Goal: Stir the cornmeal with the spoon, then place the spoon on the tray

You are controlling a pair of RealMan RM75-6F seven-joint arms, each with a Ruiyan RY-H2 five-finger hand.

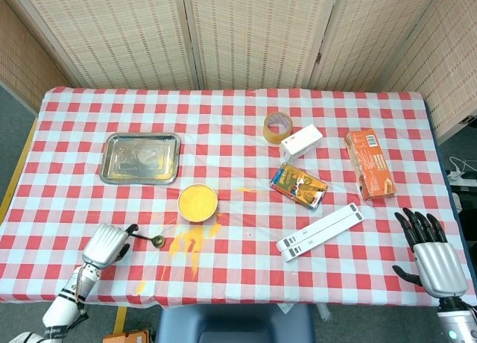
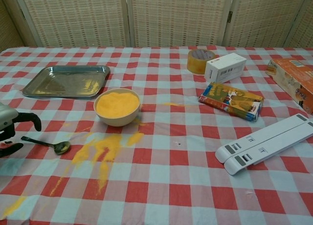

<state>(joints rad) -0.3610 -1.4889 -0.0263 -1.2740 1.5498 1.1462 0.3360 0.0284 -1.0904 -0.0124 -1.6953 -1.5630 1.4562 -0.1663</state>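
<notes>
The spoon [image 2: 46,145] lies flat on the table [image 1: 238,134] at lower left, near the cornmeal bowl [image 1: 197,202], its handle toward the left hand [image 2: 11,128], which hovers open over it, ready to grasp. The right hand [image 1: 434,256] idles empty, fingers spread, at lower right.

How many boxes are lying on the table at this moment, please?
3. A white box sits beside the tape roll, a colourful flat box lies just in front of it, and an orange box lies toward the right edge. None appears hidden.
</notes>
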